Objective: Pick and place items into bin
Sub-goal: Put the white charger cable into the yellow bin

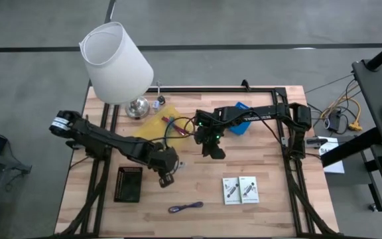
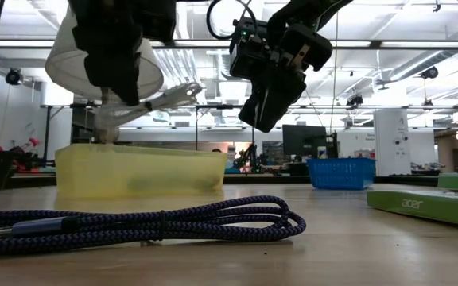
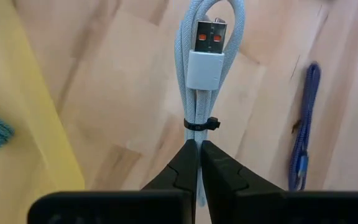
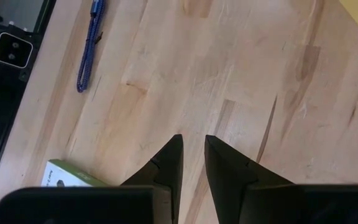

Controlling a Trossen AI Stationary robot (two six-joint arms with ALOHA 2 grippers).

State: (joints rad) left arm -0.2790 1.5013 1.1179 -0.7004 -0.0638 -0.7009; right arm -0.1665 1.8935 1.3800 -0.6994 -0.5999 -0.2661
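Note:
My left gripper (image 3: 199, 144) hangs above the table near the yellow bin (image 1: 152, 126) and is shut on a pale, tied-up USB cable bundle (image 3: 207, 68). The low view shows that bundle (image 2: 169, 97) poking out of the gripper, high over the bin (image 2: 141, 171). My right gripper (image 4: 192, 142) hovers over bare wood at the table's middle (image 1: 215, 153), its fingers a narrow gap apart and holding nothing. A purple braided cord (image 1: 186, 208) lies flat near the table's near edge. Two white packets (image 1: 241, 190) lie flat to its right. My left gripper pinches the bundle between its two fingers just behind the black tie (image 3: 199, 124). The fingers lie along the bundle. The plug end (image 3: 207, 40) sticks out past the fingertips. The whole bundle is lifted clear of the table.
A white lamp (image 1: 117, 63) stands at the far left corner beside the yellow bin, which holds a few small items (image 1: 174, 123). A blue basket (image 1: 241, 119) sits behind my right arm. A black basket (image 1: 128, 184) stands near the left edge.

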